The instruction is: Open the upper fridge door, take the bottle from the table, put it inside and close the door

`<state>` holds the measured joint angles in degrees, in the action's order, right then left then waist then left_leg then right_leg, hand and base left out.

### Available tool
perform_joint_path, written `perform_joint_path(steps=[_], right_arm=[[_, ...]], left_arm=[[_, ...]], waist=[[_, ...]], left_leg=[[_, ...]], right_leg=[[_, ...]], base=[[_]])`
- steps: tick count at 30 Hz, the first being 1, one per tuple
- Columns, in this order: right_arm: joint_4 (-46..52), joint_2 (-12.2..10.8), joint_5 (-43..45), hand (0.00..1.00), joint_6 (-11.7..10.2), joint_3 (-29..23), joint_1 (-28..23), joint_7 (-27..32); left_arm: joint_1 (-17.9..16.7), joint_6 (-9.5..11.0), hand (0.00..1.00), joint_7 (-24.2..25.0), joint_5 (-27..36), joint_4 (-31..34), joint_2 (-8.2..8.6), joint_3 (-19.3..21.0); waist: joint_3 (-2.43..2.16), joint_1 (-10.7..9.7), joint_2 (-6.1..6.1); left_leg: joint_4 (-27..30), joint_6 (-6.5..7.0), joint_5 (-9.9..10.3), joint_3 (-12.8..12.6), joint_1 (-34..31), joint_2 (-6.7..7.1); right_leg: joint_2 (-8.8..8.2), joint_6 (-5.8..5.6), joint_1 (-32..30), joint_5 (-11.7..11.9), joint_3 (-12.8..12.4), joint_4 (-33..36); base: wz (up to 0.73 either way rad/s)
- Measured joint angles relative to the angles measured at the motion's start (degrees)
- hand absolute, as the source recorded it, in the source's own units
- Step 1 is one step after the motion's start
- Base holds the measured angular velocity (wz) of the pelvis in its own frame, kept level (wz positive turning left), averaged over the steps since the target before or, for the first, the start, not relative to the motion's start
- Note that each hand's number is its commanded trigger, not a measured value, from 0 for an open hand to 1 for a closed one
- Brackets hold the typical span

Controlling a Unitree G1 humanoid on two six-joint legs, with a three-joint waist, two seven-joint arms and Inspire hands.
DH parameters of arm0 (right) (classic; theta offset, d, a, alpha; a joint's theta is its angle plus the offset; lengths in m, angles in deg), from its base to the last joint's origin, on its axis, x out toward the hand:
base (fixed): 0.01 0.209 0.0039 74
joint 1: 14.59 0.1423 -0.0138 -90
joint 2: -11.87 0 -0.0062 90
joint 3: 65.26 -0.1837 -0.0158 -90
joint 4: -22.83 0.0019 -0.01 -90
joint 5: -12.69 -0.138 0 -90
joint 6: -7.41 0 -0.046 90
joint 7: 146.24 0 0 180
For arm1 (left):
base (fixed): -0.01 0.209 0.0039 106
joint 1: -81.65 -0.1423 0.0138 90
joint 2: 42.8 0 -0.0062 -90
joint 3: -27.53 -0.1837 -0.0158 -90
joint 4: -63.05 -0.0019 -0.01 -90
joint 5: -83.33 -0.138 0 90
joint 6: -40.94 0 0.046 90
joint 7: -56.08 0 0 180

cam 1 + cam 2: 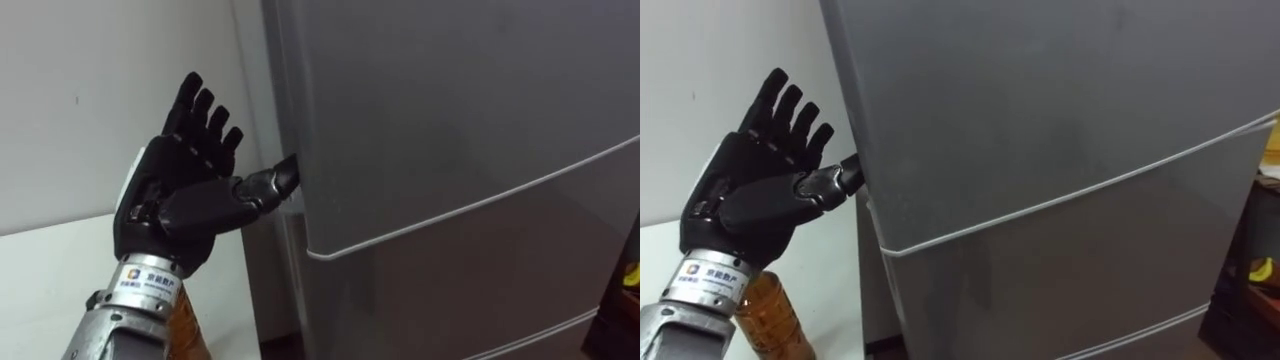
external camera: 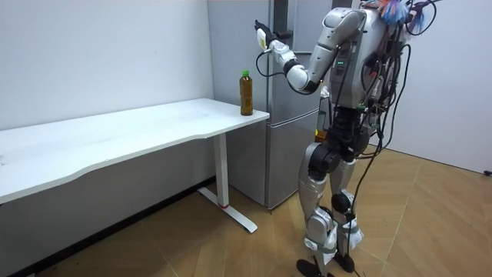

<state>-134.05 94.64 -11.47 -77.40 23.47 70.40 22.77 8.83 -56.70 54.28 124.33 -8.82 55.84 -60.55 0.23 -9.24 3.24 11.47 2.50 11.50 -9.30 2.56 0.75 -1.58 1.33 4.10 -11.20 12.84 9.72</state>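
The bottle (image 2: 246, 92), amber with a green cap, stands upright on the near corner of the white table (image 2: 138, 135), beside the grey fridge (image 1: 450, 130). In the eye views only part (image 1: 770, 320) of it shows, behind my left forearm. My left hand (image 1: 190, 195) is raised and open, fingers straight and pointing up, palm toward the fridge. Its thumb (image 1: 285, 175) touches the left edge of the upper door, which is ajar. The hand holds nothing.
A pale seam (image 1: 450, 215) divides the upper fridge door from the lower one. A white wall (image 1: 90, 90) runs behind the table. I stand on the wooden floor (image 2: 430, 231) right in front of the fridge. Something yellow (image 1: 1262, 268) sits low beyond the fridge's right side.
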Motion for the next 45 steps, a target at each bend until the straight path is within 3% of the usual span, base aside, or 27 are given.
perform_joint_path(steps=[8,28,29,30,32,34,36,40,45], right_arm=[[-0.7,0.8,-0.24,0.0,1.23,0.03,0.63,-0.37],[-0.64,0.79,-0.53,0.0,1.78,0.16,0.76,0.32],[-0.61,0.79,-0.53,0.0,1.79,0.16,0.79,0.32],[-0.59,0.79,-0.53,0.0,1.81,0.17,0.77,0.3],[-0.58,0.8,-0.52,0.0,1.83,0.17,0.75,0.29],[-0.52,0.86,-0.53,0.0,1.83,0.17,0.7,0.29],[-0.51,0.87,-0.53,0.0,1.83,0.18,0.65,0.29],[-0.55,1.01,-0.78,0.0,1.8,0.84,0.66,0.32],[-0.59,1.25,-1.01,0.0,1.74,2.24,0.99,0.36]], left_arm=[[0.12,-0.24,0.0,1.27,1.4,0.82,-0.07,-2.28],[0.11,-1.14,0.0,4.93,4.53,3.14,-0.41,-6.85],[0.11,-1.23,0.34,5.07,4.52,3.72,-0.63,-7.15],[0.11,-1.56,0.55,5.19,4.52,4.57,-1.04,-7.4],[0.11,-2.08,0.71,5.74,4.52,5.81,-1.44,-7.83],[0.11,-2.41,0.94,6.73,4.52,6.43,-1.56,-8.06],[0.11,-2.46,1.0,8.69,4.56,6.76,-2.36,-8.99],[-0.3,-2.54,1.0,11.41,4.59,6.77,-3.72,-9.94],[-0.73,-3.54,0.98,11.71,4.52,6.25,-3.67,-10.58]], waist=[[-0.4,-0.11,0.61],[-0.39,0.19,0.58],[-0.39,0.19,0.59],[-0.4,0.19,0.6],[-0.45,0.17,0.67],[-0.57,0.12,0.84],[-0.59,0.24,0.85],[-0.56,0.35,0.81],[-0.39,0.25,0.59]], left_leg=[[0.26,0.15,-0.09,-0.11,-0.87,0.06],[0.23,0.57,-0.36,-0.16,-1.37,0.25],[0.23,0.57,-0.37,-0.15,-1.43,0.26],[0.23,0.57,-0.37,-0.15,-1.51,0.27],[0.23,0.58,-0.37,-0.14,-1.62,0.28],[0.23,0.58,-0.37,-0.15,-1.8,0.32],[0.22,0.58,-0.37,-0.16,-1.85,0.38],[0.22,0.74,-0.46,-0.19,-1.84,0.53],[0.06,1.24,-0.75,-0.14,-1.87,0.81]], right_leg=[[-0.25,-0.03,-0.01,0.02,1.68,-0.12],[-0.61,-0.26,-0.03,0.13,2.89,-0.27],[-0.62,-0.27,-0.09,0.14,2.89,-0.3],[-0.62,-0.3,-0.12,0.16,2.9,-0.38],[-0.6,-0.39,-0.07,0.26,2.93,-0.71],[-0.59,-0.45,-0.09,0.37,2.97,-0.95],[-0.62,-0.48,-0.08,0.39,3.0,-0.99],[-0.77,-0.69,0.06,0.51,3.12,-0.98],[-1.03,-1.11,0.03,0.76,3.1,-0.99]], base=[[0.11],[0.03],[0.0],[0.0],[0.0],[0.0],[0.0],[0.02],[0.03]])
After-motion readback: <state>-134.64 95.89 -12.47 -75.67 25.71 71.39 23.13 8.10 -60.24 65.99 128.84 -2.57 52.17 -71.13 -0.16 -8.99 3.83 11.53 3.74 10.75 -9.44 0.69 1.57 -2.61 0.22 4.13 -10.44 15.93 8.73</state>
